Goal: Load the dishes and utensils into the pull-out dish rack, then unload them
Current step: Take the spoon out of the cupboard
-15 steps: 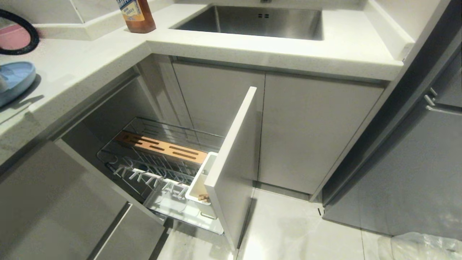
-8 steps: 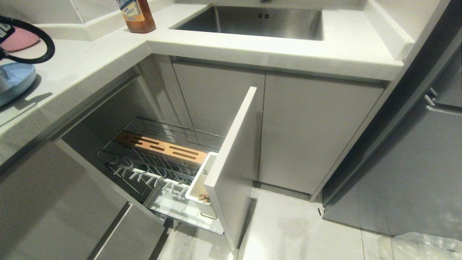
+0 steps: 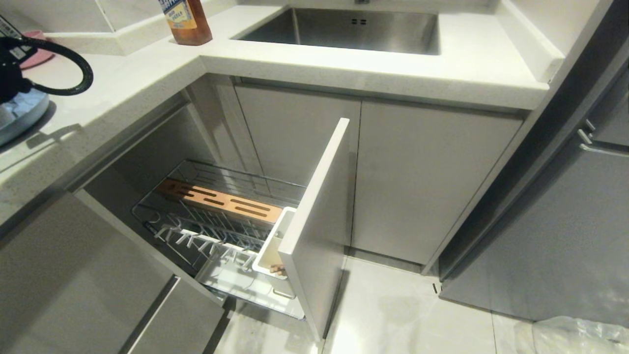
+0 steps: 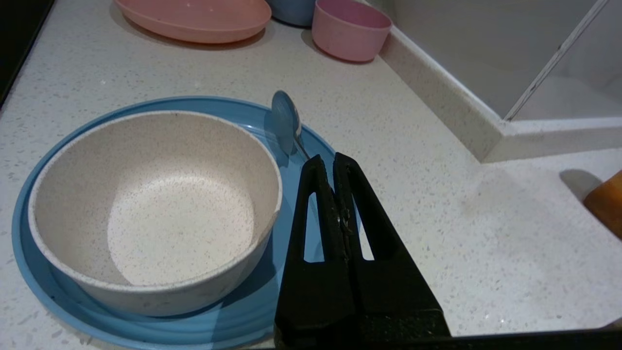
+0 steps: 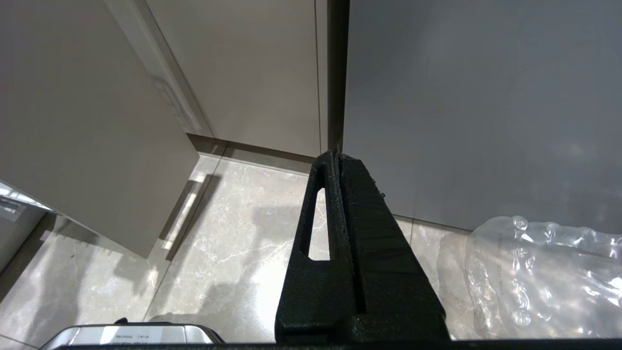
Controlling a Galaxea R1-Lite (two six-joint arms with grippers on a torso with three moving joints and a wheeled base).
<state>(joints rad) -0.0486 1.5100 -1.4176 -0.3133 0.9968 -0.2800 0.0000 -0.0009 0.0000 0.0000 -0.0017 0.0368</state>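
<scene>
On the counter at the left, a cream speckled bowl (image 4: 155, 204) sits in the light-blue plate (image 4: 301, 233), whose edge also shows in the head view (image 3: 22, 115). My left gripper (image 4: 326, 160) is over the plate's rim beside the bowl, shut on the handle of the metal spoon (image 4: 285, 116), which sticks out past the fingertips above the plate. The pull-out dish rack (image 3: 196, 236) stands open below, with its wooden strip (image 3: 221, 199), white cup (image 3: 275, 241) and drawer front (image 3: 319, 221). Light-wood chopsticks' ends (image 3: 277, 269) show in the cup. My right gripper (image 5: 336, 155) hangs shut over the floor.
A pink plate (image 4: 194, 19) and a pink cup (image 4: 350, 29) stand further back on the counter. An amber bottle (image 3: 185, 22) stands beside the sink (image 3: 344, 29). A clear plastic bag (image 5: 534, 277) lies on the floor at the right.
In the head view my left arm and its black cable loop have come further in from the left edge, now covering more of the blue plate. The rack has not moved.
</scene>
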